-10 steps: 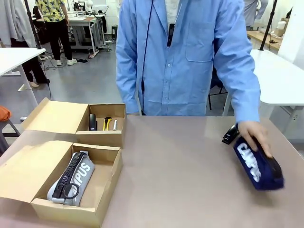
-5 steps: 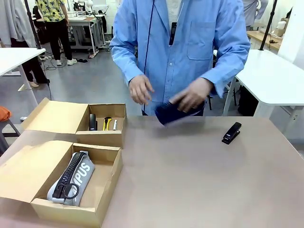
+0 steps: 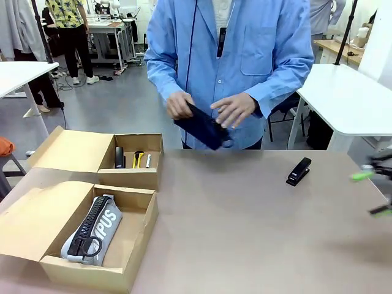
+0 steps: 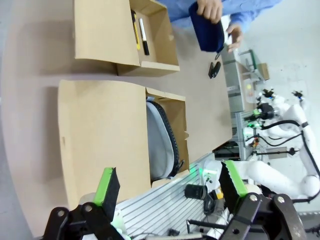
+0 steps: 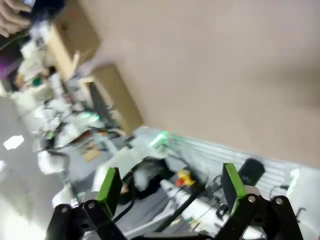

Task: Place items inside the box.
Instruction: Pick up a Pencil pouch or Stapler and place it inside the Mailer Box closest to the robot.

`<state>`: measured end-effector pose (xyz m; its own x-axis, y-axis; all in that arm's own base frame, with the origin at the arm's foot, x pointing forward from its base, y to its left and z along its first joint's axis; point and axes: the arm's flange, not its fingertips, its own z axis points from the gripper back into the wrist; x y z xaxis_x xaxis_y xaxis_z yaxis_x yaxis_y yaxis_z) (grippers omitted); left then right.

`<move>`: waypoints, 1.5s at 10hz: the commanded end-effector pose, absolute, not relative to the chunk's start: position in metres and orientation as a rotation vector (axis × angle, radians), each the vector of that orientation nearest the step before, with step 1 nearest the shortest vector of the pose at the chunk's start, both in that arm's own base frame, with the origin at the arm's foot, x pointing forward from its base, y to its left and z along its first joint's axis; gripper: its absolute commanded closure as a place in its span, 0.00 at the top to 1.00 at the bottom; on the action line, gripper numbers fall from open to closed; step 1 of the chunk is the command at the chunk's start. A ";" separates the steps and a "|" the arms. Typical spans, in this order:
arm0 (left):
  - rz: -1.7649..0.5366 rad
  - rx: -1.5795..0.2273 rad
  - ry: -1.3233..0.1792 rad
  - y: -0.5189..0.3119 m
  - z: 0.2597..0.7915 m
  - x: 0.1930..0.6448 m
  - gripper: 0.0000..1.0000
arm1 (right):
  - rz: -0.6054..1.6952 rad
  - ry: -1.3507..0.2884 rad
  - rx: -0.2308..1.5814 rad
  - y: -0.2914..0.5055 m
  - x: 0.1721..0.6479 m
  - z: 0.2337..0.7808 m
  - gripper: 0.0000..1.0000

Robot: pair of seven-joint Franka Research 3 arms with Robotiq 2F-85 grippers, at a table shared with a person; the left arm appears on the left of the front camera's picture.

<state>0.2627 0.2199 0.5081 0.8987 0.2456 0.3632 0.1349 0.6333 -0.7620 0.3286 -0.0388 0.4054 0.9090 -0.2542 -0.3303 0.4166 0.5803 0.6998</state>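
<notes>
The person at the far side holds the navy pencil case in both hands above the table edge. On the table to the right lies the black stapler. The grey pencil case rests in the near open box. The far box holds the yellow-handled knife, the marker and a black item. My right gripper is blurred at the right edge, open and holding nothing. Open too, my left gripper hangs near the robot's side of the box.
Both boxes have flaps spread out to the left. The brown table is bare between the boxes and the stapler. White tables and other people stand behind the person.
The person picked the navy pencil case up from the right side of the table and now holds it in both hands at the middle. My right gripper has come into sight at the right edge.
</notes>
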 end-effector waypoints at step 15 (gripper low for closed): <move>0.053 -0.905 -0.483 0.219 0.509 0.261 1.00 | -0.907 -0.016 0.076 0.083 0.558 0.378 1.00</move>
